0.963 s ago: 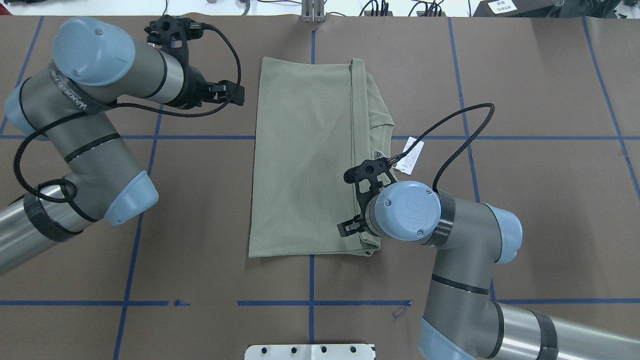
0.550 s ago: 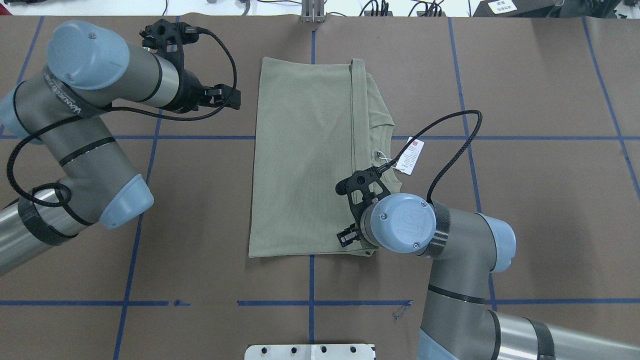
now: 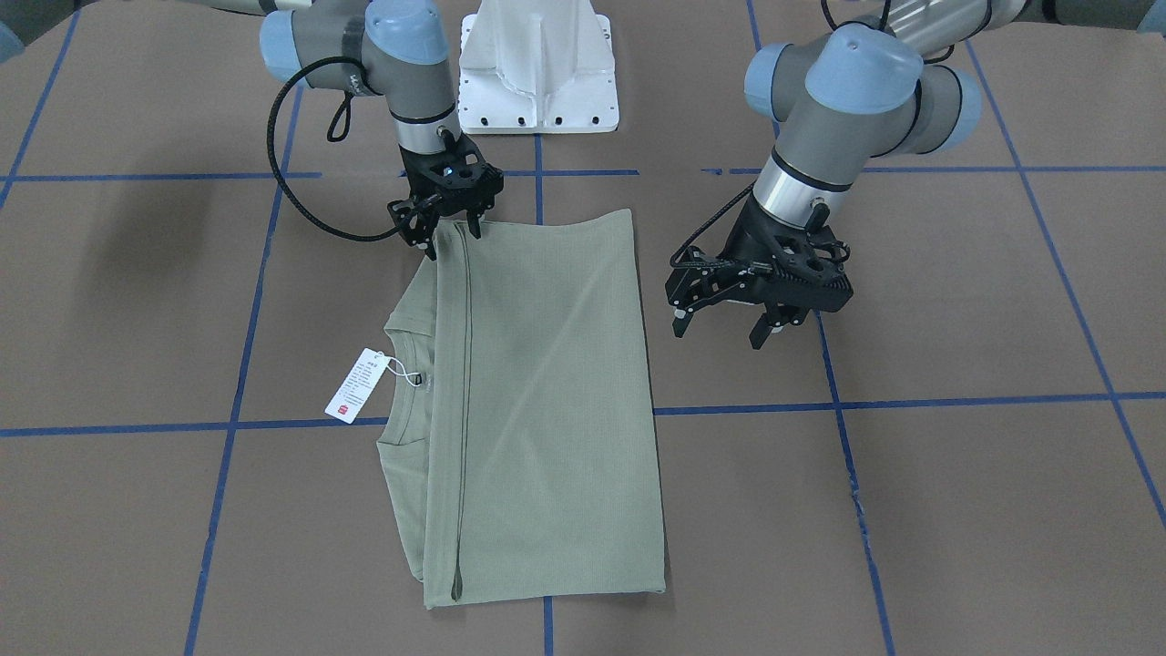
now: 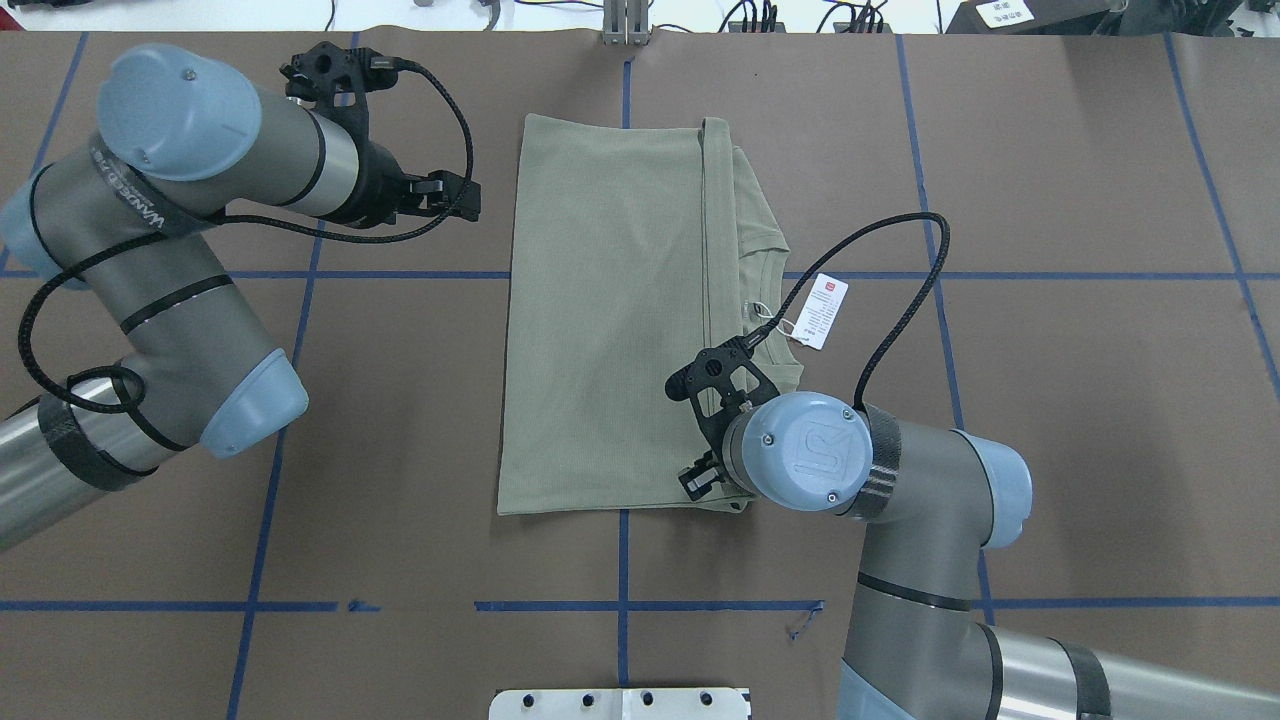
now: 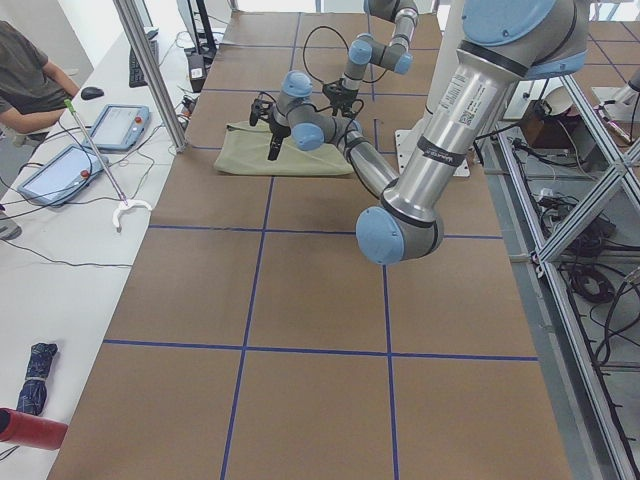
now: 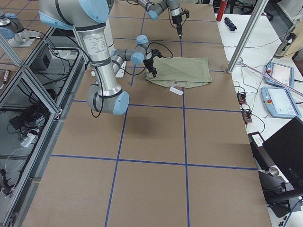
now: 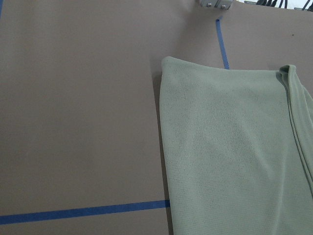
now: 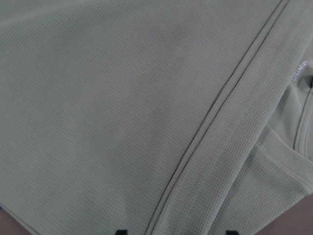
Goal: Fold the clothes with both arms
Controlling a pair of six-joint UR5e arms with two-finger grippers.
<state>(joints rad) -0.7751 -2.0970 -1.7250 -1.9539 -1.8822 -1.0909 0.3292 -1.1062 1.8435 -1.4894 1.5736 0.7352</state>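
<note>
The pale sage-green shirt (image 3: pixel 547 392) lies folded into a long rectangle at the middle of the table (image 4: pixel 1050 400), its white hang tag (image 4: pixel 822 312) sticking out beside the collar. My right gripper (image 3: pixel 451 232) is open, fingers pointing down over the shirt's corner nearest the robot, astride the folded edge. In the right wrist view its two fingertips (image 8: pixel 121 231) stand wide apart just above the knit cloth (image 8: pixel 122 112). My left gripper (image 3: pixel 720 326) hangs open and holds nothing, above bare table beside the shirt's other long edge (image 4: pixel 510 300).
The white pedestal base (image 3: pixel 537 73) stands at the robot's side of the table. Blue tape lines (image 4: pixel 620 606) cross the brown surface. A metal post (image 4: pixel 625 25) sits at the far edge. A seated person (image 5: pixel 30 70) and tablets (image 5: pixel 120 125) show beyond it.
My right gripper has stayed over the shirt's corner nearest the robot. My left gripper has stayed beside the shirt's edge. The shirt has not moved.
</note>
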